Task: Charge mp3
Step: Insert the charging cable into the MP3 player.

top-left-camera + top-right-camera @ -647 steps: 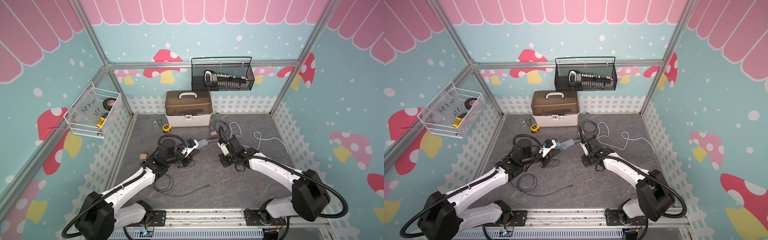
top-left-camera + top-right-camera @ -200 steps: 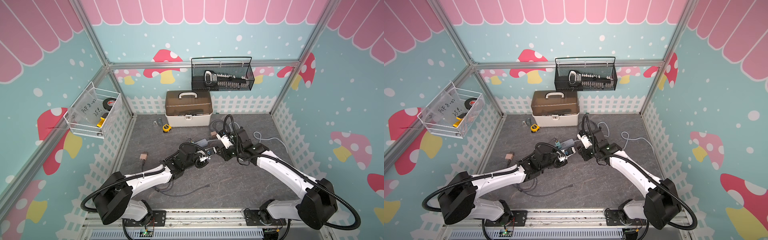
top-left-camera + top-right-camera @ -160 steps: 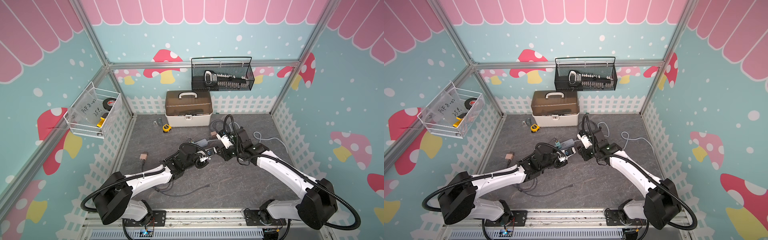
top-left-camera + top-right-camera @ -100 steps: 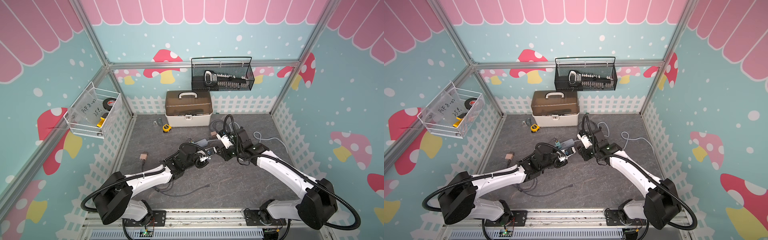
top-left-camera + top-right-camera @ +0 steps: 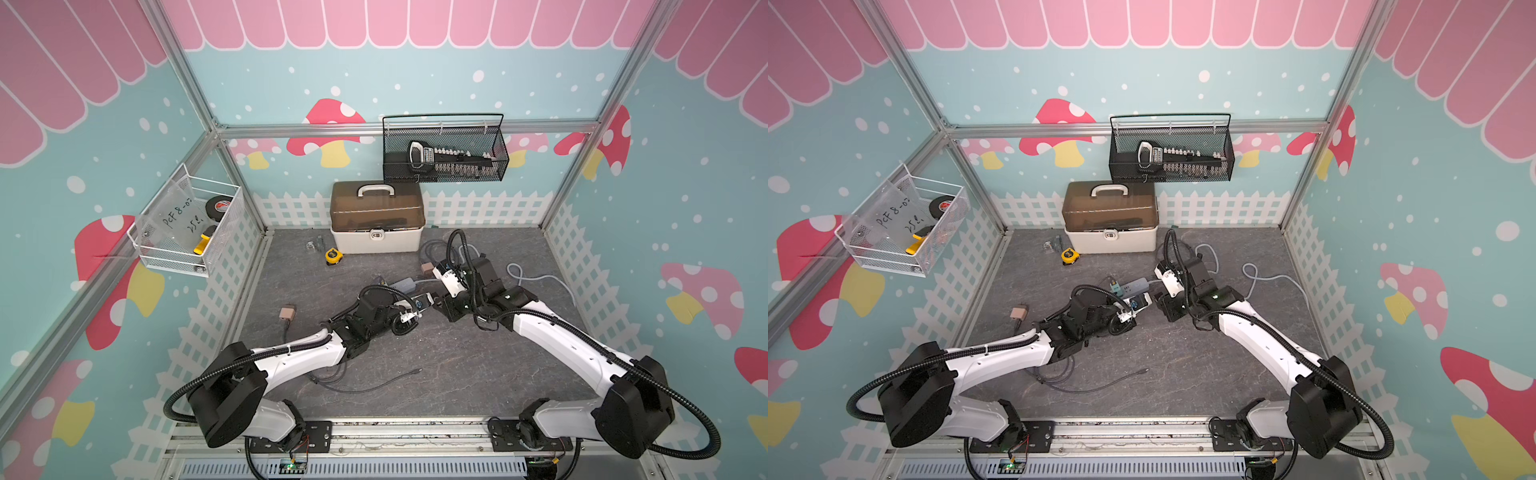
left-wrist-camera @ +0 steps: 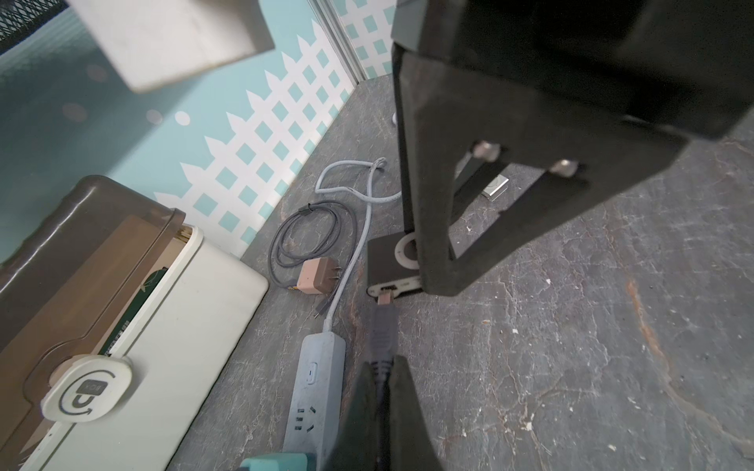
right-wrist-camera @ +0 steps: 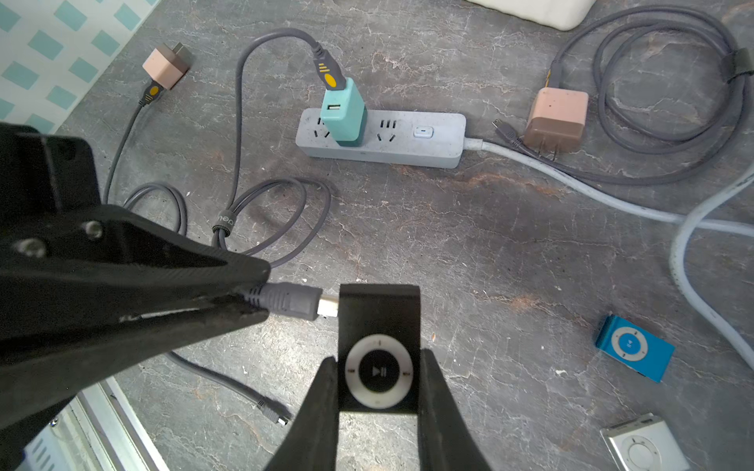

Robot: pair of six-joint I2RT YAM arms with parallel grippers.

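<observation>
A black mp3 [image 7: 379, 322] with a white control ring sits between the fingers of my right gripper [image 7: 377, 363], which is shut on its two sides. My left gripper [image 6: 381, 379] is shut on a grey cable just behind its plug [image 7: 293, 301]. The plug's metal tip [image 7: 328, 306] touches the port on the mp3's edge [image 6: 387, 290], with most of the metal still showing. In both top views the two grippers meet tip to tip at mid-mat, left gripper [image 5: 428, 302] and right gripper [image 5: 446, 307]. The cable runs back to a teal charger [image 7: 342, 114] plugged into the grey power strip [image 7: 408, 142].
A blue player [image 7: 634, 346] and a silver player [image 7: 644, 448] lie on the mat. Two pink adapters [image 7: 557, 118] [image 7: 165, 67] with grey cables flank the strip. A loose cable end [image 7: 273, 416] lies near the rail. A toolbox [image 5: 376, 220] and tape measure [image 5: 332, 255] stand at the back.
About three seconds ago the grippers were apart; they have since come together beside the power strip. Over the last second nothing has visibly moved.
</observation>
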